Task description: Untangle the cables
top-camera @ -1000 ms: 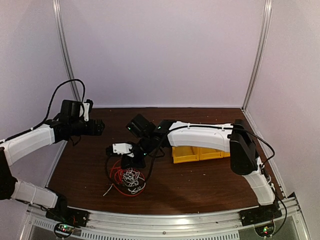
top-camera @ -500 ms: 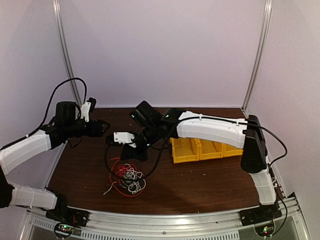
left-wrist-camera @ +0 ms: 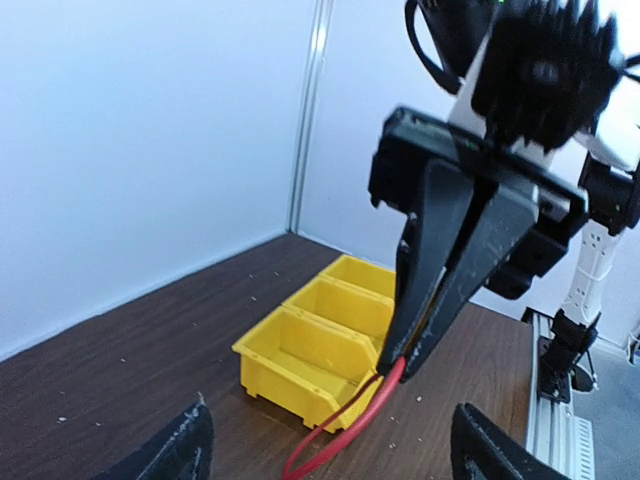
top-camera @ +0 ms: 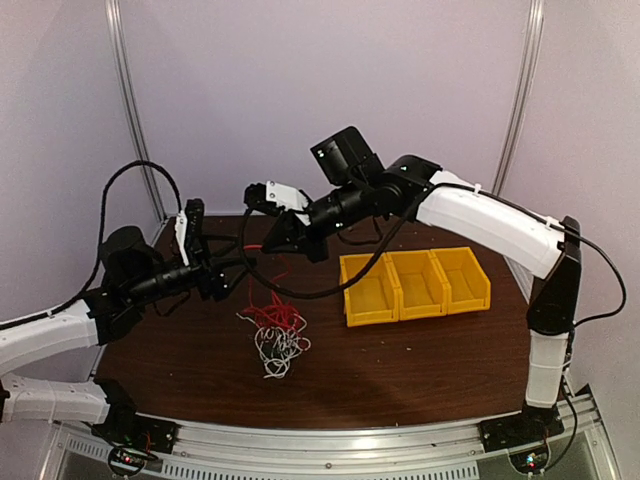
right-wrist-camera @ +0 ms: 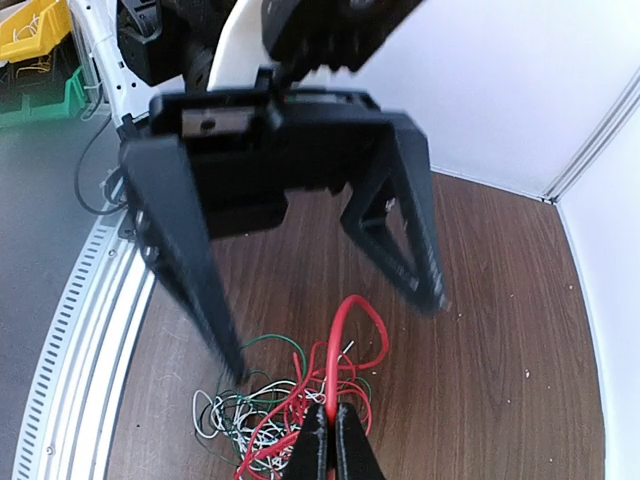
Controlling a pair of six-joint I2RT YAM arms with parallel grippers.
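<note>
The cables (top-camera: 277, 330) lie as a small clump of red, white and dark loops on the brown table. One red cable (top-camera: 272, 285) rises out of the clump to my right gripper (top-camera: 285, 245), which hangs above it, shut on that strand. The right wrist view shows the red cable (right-wrist-camera: 350, 340) pinched at the right gripper (right-wrist-camera: 330, 440), with the clump (right-wrist-camera: 255, 425) below. My left gripper (top-camera: 228, 268) stands open just left of the strand, holding nothing. In the left wrist view the left gripper (left-wrist-camera: 335, 450) faces the right fingers (left-wrist-camera: 440, 260) and the red cable (left-wrist-camera: 355, 415).
A yellow bin (top-camera: 415, 285) with three compartments stands right of the clump, and shows in the left wrist view as yellow bin (left-wrist-camera: 310, 345). A thick black arm cable (top-camera: 300, 292) sags below the right wrist. White walls close the back and sides. A metal rail (top-camera: 330, 440) runs along the front.
My right gripper shut on the red cable at the clump and rose toward the back, drawing the strand up. The left arm swung in toward the centre.
</note>
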